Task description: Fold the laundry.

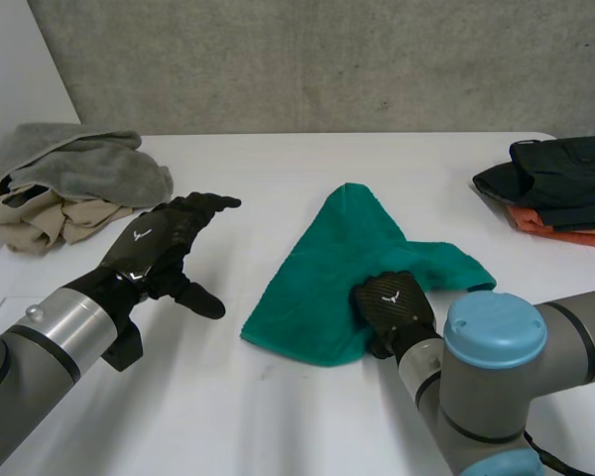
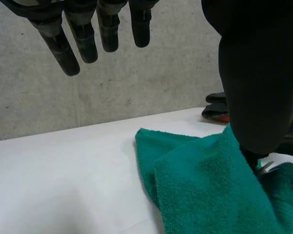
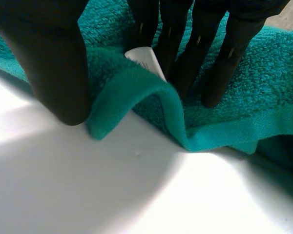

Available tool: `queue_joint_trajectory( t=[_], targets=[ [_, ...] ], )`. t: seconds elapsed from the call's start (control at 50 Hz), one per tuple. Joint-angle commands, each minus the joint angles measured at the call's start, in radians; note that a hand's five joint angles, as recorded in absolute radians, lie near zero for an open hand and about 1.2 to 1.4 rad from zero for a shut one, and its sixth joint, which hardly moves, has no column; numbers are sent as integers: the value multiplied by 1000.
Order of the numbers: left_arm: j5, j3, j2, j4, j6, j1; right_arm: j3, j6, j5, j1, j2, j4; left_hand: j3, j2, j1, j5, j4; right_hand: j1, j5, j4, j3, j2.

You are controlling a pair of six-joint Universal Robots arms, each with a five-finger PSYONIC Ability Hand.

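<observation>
Towel [image 1: 347, 268] lies rumpled mid-bench [image 1: 278, 169], and my right hand [image 1: 392, 307] sits on its near edge. My fingers [image 3: 185, 53] press on top and my thumb [image 3: 53, 63] closes against the raised hem beside the white label [image 3: 145, 59], but I don't yet hold that edge in a pinch. My left hand [image 1: 164, 243] hovers beside the towel, fingers straight, holding nothing. I judge the pinch should be firm before I lift, with the left hand taking the neighbouring corner so the edge rises level.

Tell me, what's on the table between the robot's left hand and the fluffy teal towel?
Nothing. In the head view, only bare white table lies between the open black left hand and the teal terry towel.
</observation>
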Motion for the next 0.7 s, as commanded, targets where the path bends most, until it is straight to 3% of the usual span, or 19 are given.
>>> queue_joint_trajectory(
  t=[0.02, 0.24, 0.38, 0.46, 0.7],
  targets=[
    [0, -4, 0, -1, -2, 4, -54, -44, 16, -24, 10, -9, -38, -32, -31, -50, -28, 565, 575, 565, 565, 560],
    [-3, 2, -58, 3, 4, 18, -83, -40, -11, -4, -229, 36, -38, -32, -31, -50, -28, 565, 575, 565, 565, 560],
    [-17, 58, -185, -4, -31, 6, -166, -37, -54, 28, -381, 198, -38, -32, -31, -50, -28, 565, 575, 565, 565, 560],
    [-35, 119, -277, -50, -122, -43, -207, -24, -61, 53, -435, 255, -38, -32, -31, -50, -28, 565, 575, 565, 565, 560],
    [-51, 407, -541, -195, -568, -229, -237, -27, -53, 99, -535, 293, 12, 18, 19, 1, 23, 565, 575, 565, 565, 560]
  ],
)
